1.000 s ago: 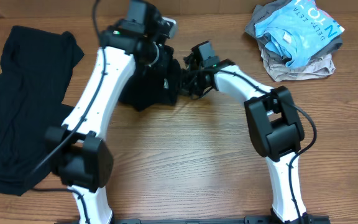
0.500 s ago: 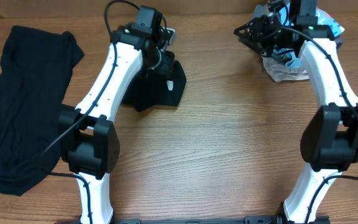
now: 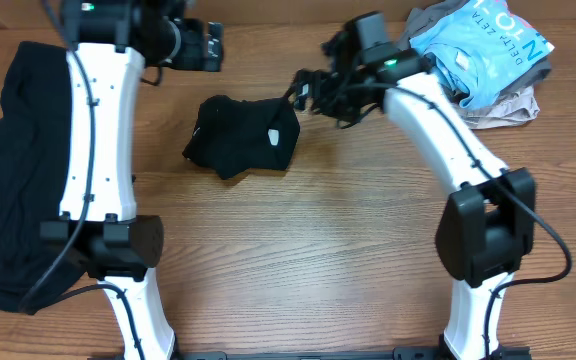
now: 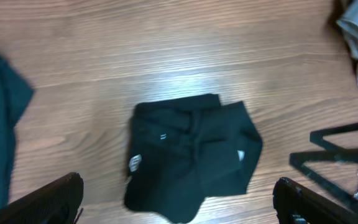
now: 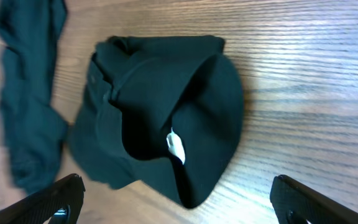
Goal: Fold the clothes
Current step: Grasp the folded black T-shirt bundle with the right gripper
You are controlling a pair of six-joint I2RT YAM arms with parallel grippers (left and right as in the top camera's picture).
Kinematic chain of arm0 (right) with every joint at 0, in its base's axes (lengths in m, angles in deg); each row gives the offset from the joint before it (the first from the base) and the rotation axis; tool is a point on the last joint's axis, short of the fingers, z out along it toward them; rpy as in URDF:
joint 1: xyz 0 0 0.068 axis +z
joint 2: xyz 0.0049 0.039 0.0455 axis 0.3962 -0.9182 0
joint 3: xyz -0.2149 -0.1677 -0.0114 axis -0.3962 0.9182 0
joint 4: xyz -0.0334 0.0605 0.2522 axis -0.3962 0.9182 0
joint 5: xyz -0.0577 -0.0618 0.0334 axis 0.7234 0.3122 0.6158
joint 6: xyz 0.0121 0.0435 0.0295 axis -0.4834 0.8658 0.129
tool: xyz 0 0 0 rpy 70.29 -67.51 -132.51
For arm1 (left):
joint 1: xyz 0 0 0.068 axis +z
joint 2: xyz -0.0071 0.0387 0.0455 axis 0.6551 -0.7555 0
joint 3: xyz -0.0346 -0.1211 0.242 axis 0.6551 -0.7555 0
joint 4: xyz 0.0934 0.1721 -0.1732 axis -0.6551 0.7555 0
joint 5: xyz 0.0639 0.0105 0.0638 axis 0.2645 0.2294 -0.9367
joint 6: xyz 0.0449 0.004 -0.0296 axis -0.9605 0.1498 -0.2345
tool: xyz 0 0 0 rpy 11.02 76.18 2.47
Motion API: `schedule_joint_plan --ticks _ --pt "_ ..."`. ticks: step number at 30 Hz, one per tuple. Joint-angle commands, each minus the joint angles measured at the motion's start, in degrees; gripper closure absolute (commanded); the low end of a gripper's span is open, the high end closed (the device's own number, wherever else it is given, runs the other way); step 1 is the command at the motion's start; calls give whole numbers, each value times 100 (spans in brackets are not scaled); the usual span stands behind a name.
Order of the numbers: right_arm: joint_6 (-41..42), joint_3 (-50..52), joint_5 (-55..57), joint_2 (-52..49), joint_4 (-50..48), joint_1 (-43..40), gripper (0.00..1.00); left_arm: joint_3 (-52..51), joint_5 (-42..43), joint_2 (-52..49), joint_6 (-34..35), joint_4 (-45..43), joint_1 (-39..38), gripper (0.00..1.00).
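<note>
The folded black garment lies bunched on the tabletop, between my two grippers and nearer me, touched by neither. My left gripper hangs spread wide, and my right gripper is spread too, just beside the garment's white tag. A second black garment sprawls well left of the left gripper. A blue-and-grey pile sits to the right of the right gripper.

I take this for a robotics lab bench, not a home. A bare wood-grain table carries my white-and-black left arm and right arm, which rise from its near edge, with plain brown backing along the far side. A black bundle lies just beside my right claw, a heap of shirts behind it, and loose black cloth outward of my left claw.
</note>
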Motion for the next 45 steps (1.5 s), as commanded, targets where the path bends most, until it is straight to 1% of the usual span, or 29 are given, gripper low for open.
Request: schedule_joint_plan --ticks 1,3,7,11,14,18,20,23,26,29,30,32,33,36,39,41,45 --pt "-74 -7 1073 -221 -140 286 0 83 -44 83 -138 190 234 0" --pt "-66 -7 953 -389 -254 352 0 74 -57 81 -138 282 302 0" --pt "-61 -7 297 -778 -608 358 0 74 -131 81 -138 350 354 0" --pt "109 -7 83 -1121 -846 358 0 74 -201 81 -138 385 352 0" --pt "109 -7 -365 -1257 -922 358 0 74 -205 81 -140 385 352 0" --pt "120 -7 -1228 -1386 -1088 393 0 74 -205 81 -138 380 352 0" --pt "249 -7 -1609 -1453 -1180 431 0 74 -205 81 -138 380 352 0" --pt "273 -7 -2039 -1556 -1283 498 7 72 -203 81 -138 382 352 0" --pt "393 -7 -2050 -1602 -1305 557 18 61 -201 81 -138 393 352 0" --pt "400 -7 -1956 -1606 -1397 595 23 2 -192 81 -138 389 345 0" --pt "437 -7 -1856 -1606 -1421 601 23 -26 -186 81 -138 389 339 0" --pt "693 -2 -1213 -1609 -1410 605 22 -140 -181 81 -136 380 326 0" --pt "723 0 -1019 -1609 -1410 605 20 -173 -181 81 -136 380 326 0" --pt "719 0 -673 -1609 -1416 605 19 -308 -184 81 -138 382 326 0" --pt "717 0 -627 -1615 -1416 619 27 -363 -181 81 -136 385 326 0" --pt "719 2 -507 -1622 -1405 649 35 -365 -168 81 -125 382 326 0" --pt "723 13 -337 -1755 -1410 809 43 -365 -81 81 -111 367 326 0"
